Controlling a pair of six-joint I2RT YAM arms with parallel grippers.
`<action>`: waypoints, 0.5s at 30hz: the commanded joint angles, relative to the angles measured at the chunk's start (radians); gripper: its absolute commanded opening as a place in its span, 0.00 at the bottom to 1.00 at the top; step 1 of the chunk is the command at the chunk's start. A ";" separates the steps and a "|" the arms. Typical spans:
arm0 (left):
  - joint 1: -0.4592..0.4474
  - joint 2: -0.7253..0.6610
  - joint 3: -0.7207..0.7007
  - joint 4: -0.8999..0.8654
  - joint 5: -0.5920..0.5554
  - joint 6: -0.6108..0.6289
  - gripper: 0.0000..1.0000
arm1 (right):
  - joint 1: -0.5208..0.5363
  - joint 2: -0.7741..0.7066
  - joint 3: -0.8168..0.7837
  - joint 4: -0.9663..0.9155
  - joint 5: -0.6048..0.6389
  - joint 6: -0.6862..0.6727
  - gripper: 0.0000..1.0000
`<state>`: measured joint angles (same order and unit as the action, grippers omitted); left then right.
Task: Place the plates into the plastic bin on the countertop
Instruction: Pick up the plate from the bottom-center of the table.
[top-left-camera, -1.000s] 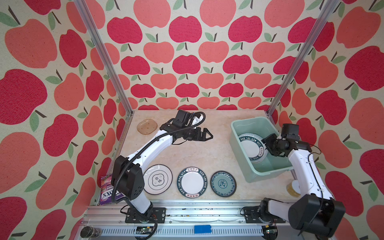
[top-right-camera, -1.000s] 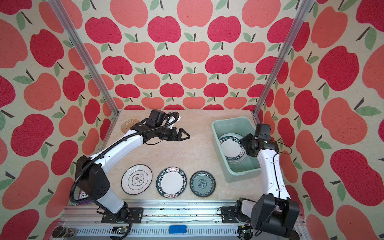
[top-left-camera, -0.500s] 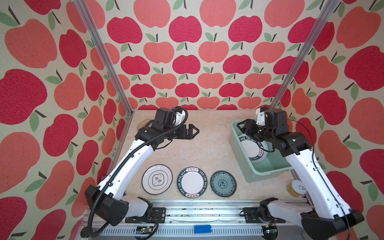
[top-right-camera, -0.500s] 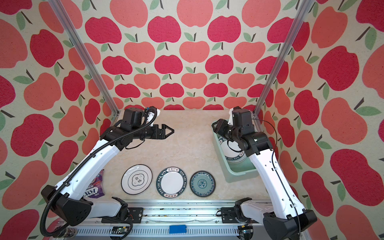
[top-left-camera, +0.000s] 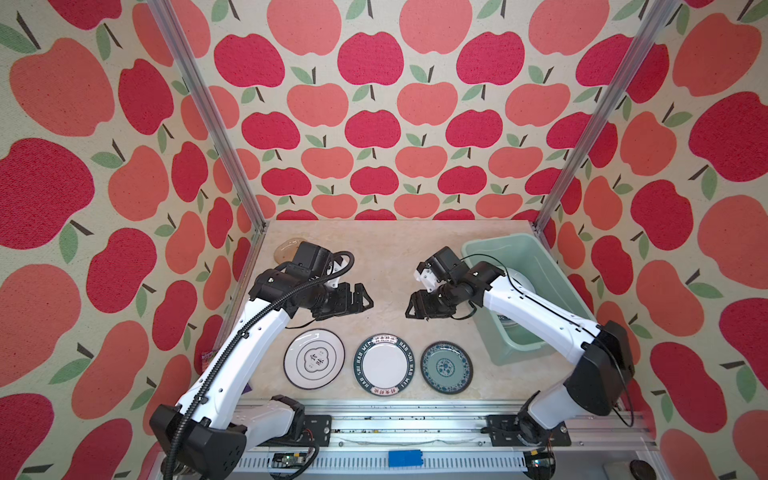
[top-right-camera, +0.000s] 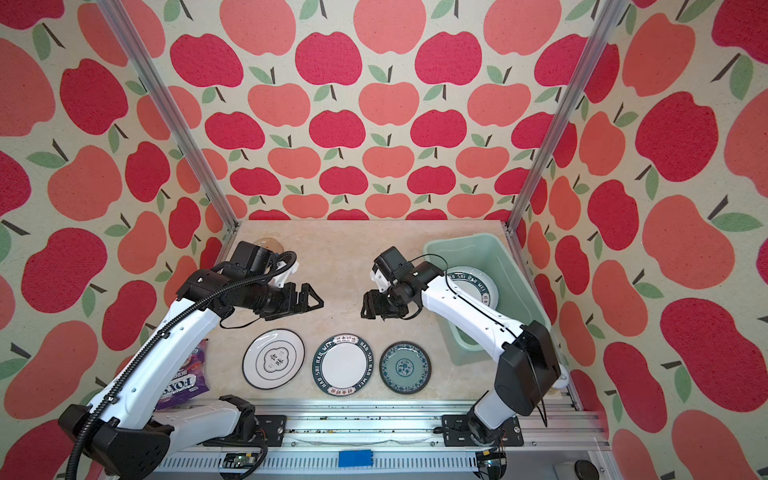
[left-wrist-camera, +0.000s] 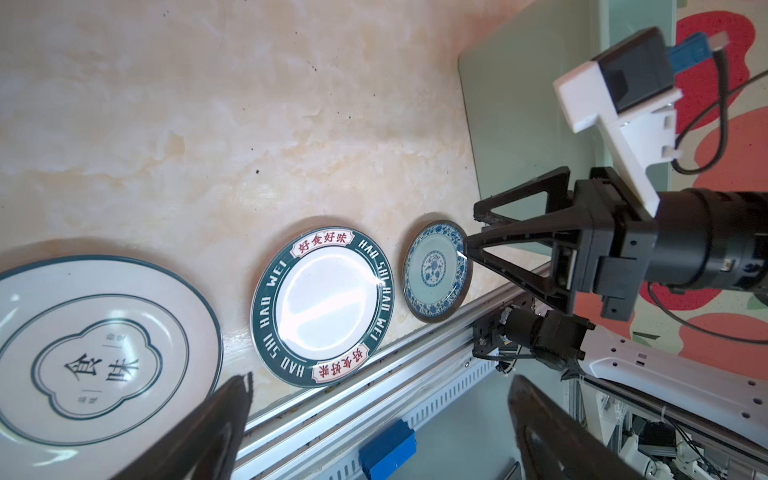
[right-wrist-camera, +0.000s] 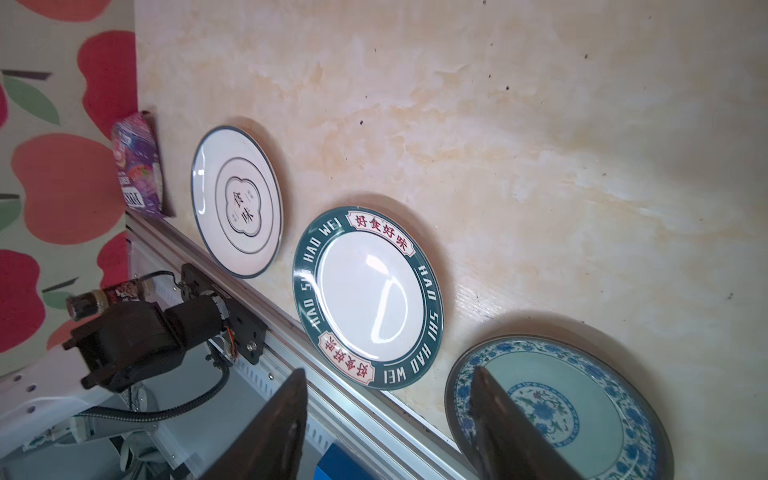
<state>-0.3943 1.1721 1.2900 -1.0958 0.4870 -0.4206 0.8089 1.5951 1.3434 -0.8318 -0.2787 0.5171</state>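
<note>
Three plates lie in a row at the countertop's front: a black-rimmed emblem plate (top-left-camera: 314, 359), a green lettered plate (top-left-camera: 384, 363) and a teal patterned plate (top-left-camera: 446, 367). Another lettered plate (top-right-camera: 478, 286) rests inside the mint plastic bin (top-left-camera: 548, 278) at the right. An amber plate (top-left-camera: 286, 249) peeks out behind my left arm at the back left. My left gripper (top-left-camera: 365, 297) and right gripper (top-left-camera: 411, 307) hover over the middle of the countertop, facing each other, both open and empty. The wrist views confirm this for the left gripper (left-wrist-camera: 380, 382) and the right gripper (right-wrist-camera: 390, 374).
A purple snack packet (top-right-camera: 183, 378) lies at the front left corner. The aluminium rail (top-left-camera: 395, 409) runs along the front edge, with a blue block (top-left-camera: 405, 457) below it. Bare countertop (top-left-camera: 386, 257) stretches behind the grippers.
My right gripper came out of the bin and swung left to the middle, its jaws widening. My left gripper drew back toward the front and a little left.
</note>
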 joint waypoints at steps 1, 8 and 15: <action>-0.020 -0.057 -0.038 -0.055 0.016 0.024 0.99 | 0.026 0.057 -0.022 -0.035 -0.014 -0.148 0.65; -0.113 -0.080 -0.102 -0.020 -0.053 0.109 0.99 | 0.056 0.227 0.017 -0.021 -0.032 -0.234 0.65; -0.119 -0.112 -0.117 0.024 -0.066 0.090 0.99 | 0.064 0.314 0.040 -0.016 -0.033 -0.259 0.63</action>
<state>-0.5106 1.0801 1.1774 -1.0992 0.4454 -0.3420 0.8639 1.8866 1.3426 -0.8360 -0.2989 0.3012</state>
